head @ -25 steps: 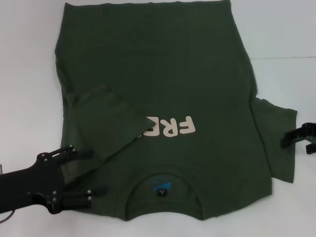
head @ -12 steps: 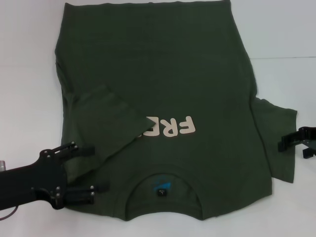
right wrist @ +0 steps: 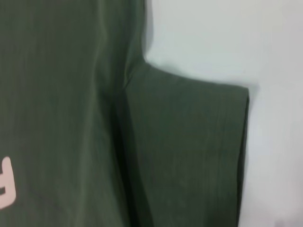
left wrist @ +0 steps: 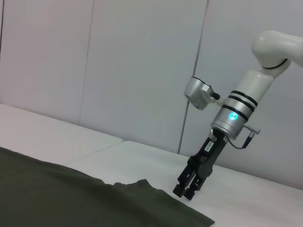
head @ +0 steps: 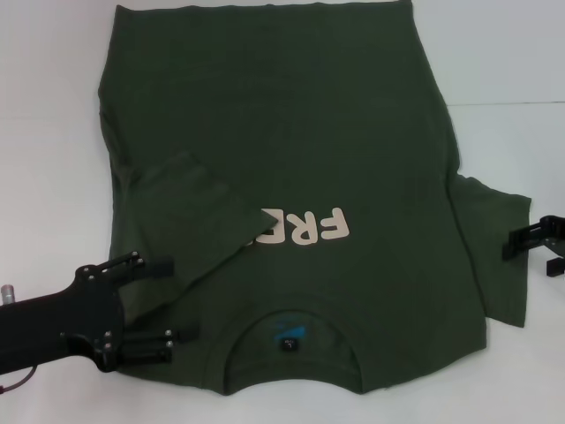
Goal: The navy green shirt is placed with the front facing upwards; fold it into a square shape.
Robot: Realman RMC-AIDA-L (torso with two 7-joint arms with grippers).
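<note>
the navy green shirt (head: 291,177) lies flat on the white desk (head: 53,106), print up, collar toward the desk's near edge, hem at the far edge. the shirt's left sleeve is folded in across the chest, covering the end of the off-white print (head: 305,228); the other sleeve lies spread toward the desk's right edge. the left gripper (head: 177,300) reaches in low at the near left corner, fingers spread and released over the folded shoulder. the right gripper (head: 530,240) sits just beside the spread sleeve's edge, partly cut off in the head view; the left wrist view shows its arm angled steeply down and its fingers (left wrist: 189,184) open, gripping nothing. the right wrist view shows only sleeve (right wrist: 189,151) and desk.
</note>
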